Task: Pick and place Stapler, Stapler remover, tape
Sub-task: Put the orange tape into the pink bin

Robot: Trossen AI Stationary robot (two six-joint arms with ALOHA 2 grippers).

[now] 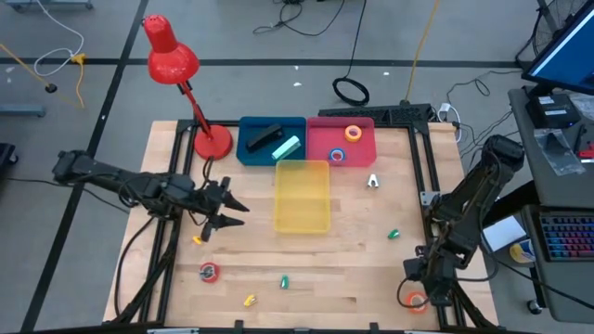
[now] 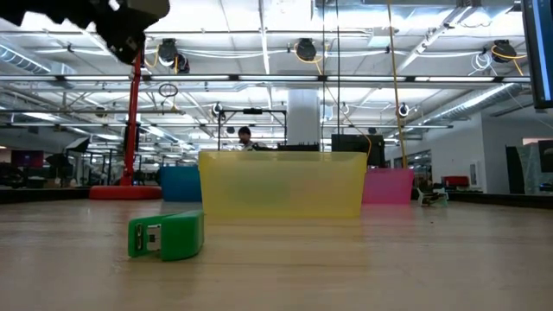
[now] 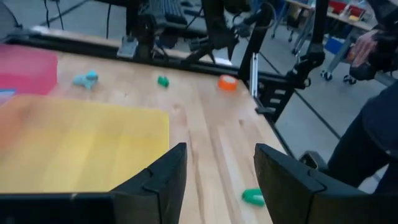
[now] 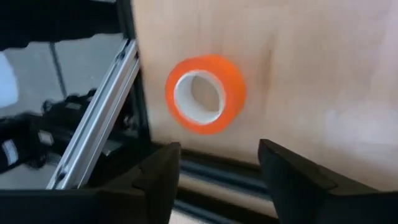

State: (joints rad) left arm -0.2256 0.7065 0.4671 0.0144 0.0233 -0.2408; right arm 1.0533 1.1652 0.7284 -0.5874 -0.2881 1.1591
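right gripper [image 1: 417, 289] sits low at the table's [image 1: 353, 269] near right corner, fingers spread, nothing between them. orange tape [image 4: 205, 93] lies flat on the wood just past the fingertips, hole facing up at the wrist cam, right beside the table's edge rail; apart from both fingers [image 4: 155, 180]. in the high view the same roll [image 1: 414, 299] peeks out under the gripper.

left gripper [image 1: 225, 211] hovers over the left-middle of the table, jaws apart and empty, pointing toward the yellow bin [image 1: 302, 195].

other items:
- red tape [image 1: 209, 272] near the front left, flat.
- two rolls in the pink bin [image 1: 320, 139]: orange roll [image 1: 353, 133] and blue roll [image 1: 337, 155].
- black stapler [image 1: 264, 137] in the blue bin [image 1: 247, 153], long axis diagonal, with a light green stapler [image 1: 286, 147] beside it, also diagonal.
- remover [image 1: 372, 181] on the wood right of the yellow bin, just below the pink bin; can't tell which way it points.
- green piece [image 2: 166, 235] close to the low cam, long axis roughly toward that cam.
- red lamp [image 1: 176, 70] at back left.
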